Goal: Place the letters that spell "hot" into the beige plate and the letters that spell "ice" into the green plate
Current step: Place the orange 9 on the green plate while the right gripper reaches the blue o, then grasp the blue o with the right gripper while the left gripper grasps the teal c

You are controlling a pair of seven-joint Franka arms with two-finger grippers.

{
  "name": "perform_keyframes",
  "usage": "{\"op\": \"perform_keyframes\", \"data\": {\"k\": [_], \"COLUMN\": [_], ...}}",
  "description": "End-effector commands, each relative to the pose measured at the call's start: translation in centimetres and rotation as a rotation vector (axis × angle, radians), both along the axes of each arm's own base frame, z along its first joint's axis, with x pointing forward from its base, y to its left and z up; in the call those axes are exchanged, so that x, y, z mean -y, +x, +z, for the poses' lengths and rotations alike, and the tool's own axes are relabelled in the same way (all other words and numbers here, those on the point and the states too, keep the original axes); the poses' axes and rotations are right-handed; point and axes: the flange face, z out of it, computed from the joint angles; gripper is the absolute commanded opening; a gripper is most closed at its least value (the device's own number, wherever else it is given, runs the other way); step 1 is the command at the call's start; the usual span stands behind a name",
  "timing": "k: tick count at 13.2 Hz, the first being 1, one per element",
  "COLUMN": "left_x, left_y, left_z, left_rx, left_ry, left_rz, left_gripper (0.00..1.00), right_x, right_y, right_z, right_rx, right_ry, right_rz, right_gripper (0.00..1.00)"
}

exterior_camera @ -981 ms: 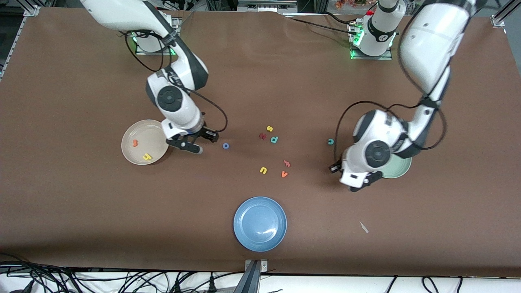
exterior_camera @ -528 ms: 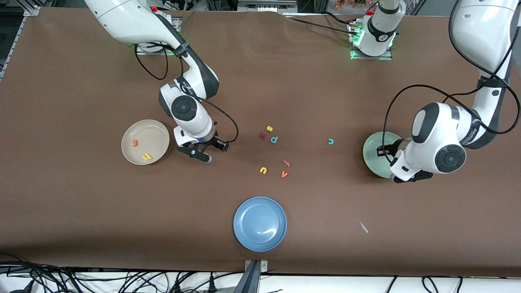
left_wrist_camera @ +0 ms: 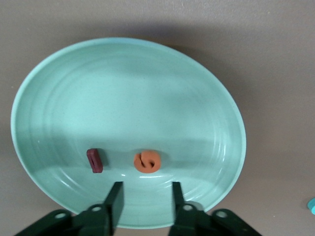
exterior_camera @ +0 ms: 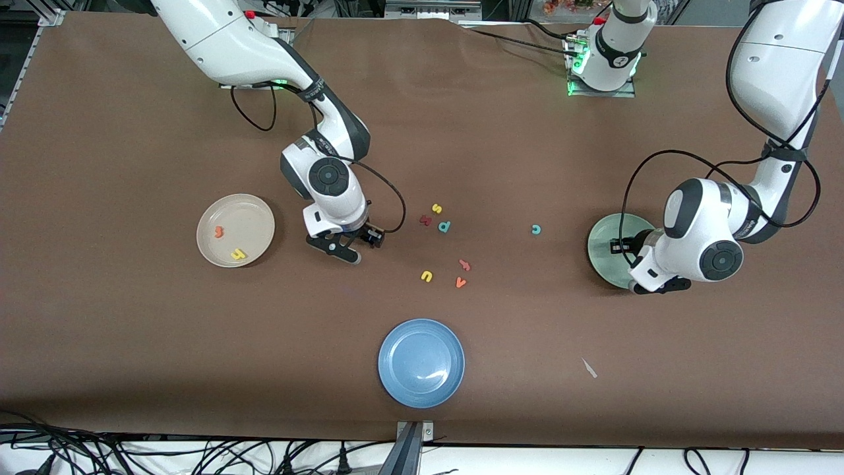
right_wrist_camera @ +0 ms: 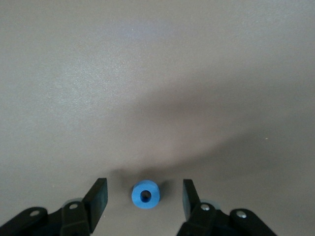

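Note:
The blue "o" lies flat on the table between the fingers of my open right gripper, touching neither; in the front view that gripper hides it. The beige plate holds the orange "t" and yellow "h". My left gripper is open and empty, low over the green plate. In that plate lie the dark red "i" and the orange "e". The teal "c" lies on the table beside the green plate, toward the right arm's end.
Loose letters lie mid-table: yellow "s", a dark red letter, teal "p", yellow "u", orange "v" and another orange letter. A blue plate sits nearer the front camera. A white scrap lies nearby.
The left arm swung over the green plate and its gripper opened. The right gripper moved from beside the beige plate to straddle the blue "o".

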Motion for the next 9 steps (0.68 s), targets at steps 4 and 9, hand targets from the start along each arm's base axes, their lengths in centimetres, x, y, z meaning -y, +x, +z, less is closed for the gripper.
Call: {"op": "perform_keyframes", "data": {"k": [4, 9], "left_x": [5.3, 12.4], "left_y": [0.2, -1.7], "left_z": [5.8, 4.9], "left_rx": [0.06, 0.08], "left_ry": [0.012, -0.042], "left_rz": [0.021, 0.218], "left_gripper": [1.0, 0.98], "right_x": [-0.7, -0.8], "right_y": [0.4, 0.0], "right_z": [-0.6, -1.5], "right_rx": [0.027, 0.019], "right_ry": [0.001, -0.003], "right_rz": [-0.018, -0.013], "right_gripper": [0.7, 0.53]}}
